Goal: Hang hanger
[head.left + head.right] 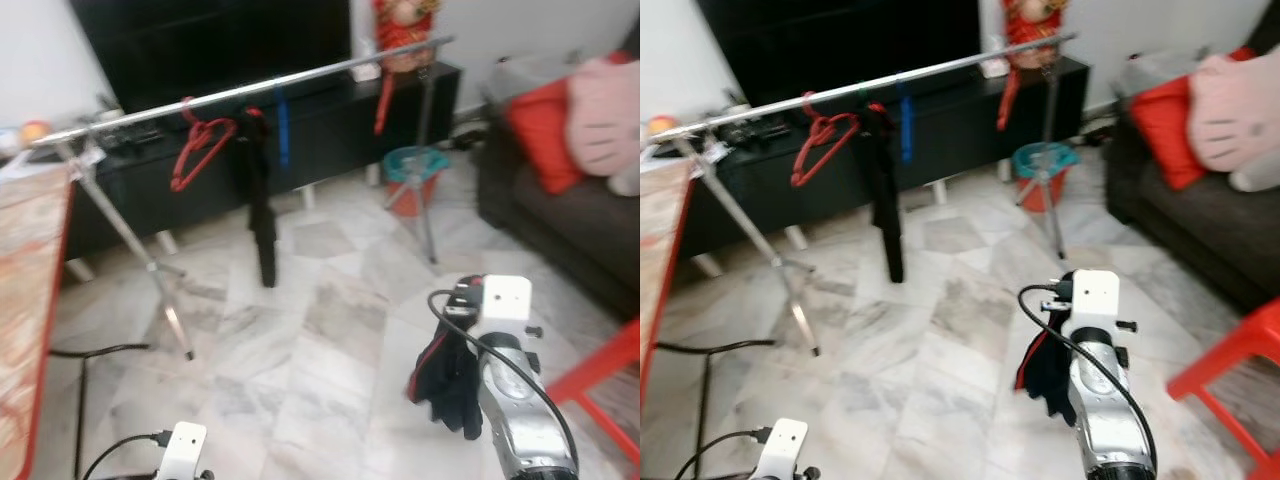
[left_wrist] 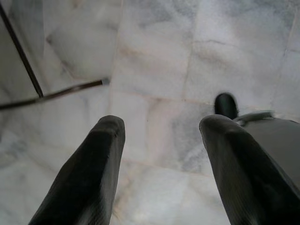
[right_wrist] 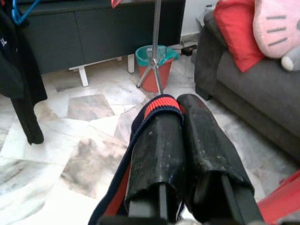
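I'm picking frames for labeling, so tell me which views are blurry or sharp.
Eye views: soft throughout, the rail and sofa smeared, likely camera motion. Left wrist view: the open left claw is out of focus, the floor sharper. Right wrist view: sharpest, right claw shut on the garment, evenly lit.

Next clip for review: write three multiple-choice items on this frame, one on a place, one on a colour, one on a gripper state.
1. Where does the empty red plastic hanger hang?
A. on the silver metal rail
B. on the grey sofa
C. on the marble floor

2. What colour is the small bin by the rail stand?
A. yellow with a black liner
B. red with a teal liner
C. white

3. How are the right gripper fingers?
A. spread wide, empty
B. shut on the dark red-trimmed garment
C. holding a cup

Answers: 1 A, its hook loops the rail; 2 B, teal rim over red; 3 B, fabric wraps the closed fingers.
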### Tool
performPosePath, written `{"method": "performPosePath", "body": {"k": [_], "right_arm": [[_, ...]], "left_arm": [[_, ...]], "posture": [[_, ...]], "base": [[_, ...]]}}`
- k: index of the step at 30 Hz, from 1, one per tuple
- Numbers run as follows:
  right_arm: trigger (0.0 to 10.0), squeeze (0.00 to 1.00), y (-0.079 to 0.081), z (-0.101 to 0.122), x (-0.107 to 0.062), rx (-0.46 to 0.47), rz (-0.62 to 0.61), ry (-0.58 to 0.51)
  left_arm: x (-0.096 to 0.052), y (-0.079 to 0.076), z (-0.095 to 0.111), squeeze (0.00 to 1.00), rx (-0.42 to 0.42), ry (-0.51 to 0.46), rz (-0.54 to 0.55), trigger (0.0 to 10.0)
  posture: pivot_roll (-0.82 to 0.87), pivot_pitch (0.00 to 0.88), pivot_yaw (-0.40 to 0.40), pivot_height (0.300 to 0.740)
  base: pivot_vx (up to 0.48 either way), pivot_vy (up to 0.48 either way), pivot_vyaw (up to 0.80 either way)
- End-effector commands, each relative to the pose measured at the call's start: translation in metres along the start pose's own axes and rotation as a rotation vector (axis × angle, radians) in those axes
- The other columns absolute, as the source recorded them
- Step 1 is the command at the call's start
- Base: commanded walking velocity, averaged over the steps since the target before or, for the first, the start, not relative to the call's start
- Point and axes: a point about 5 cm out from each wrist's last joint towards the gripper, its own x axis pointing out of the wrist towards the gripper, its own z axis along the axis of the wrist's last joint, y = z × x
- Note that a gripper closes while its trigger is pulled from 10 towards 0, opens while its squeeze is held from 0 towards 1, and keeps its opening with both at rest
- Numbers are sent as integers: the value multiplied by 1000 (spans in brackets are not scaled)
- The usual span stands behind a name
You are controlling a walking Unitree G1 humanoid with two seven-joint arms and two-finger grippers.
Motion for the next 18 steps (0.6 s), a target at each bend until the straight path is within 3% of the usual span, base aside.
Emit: {"method": "performPosePath", "body": {"k": [1,18], "right_arm": [[10000,0,8,11,2,12,19,-45],[10000,0,11,16,8,74,-1,-48]], "left_arm": [[-1,5,-2,0,12,11,12,10000],[-1,4,-3,0,-22,3,14,10000]], "posture": [[-203,0,79,740],[-195,0,71,740]], "base": [[0,0,800],[0,0,47]]}}
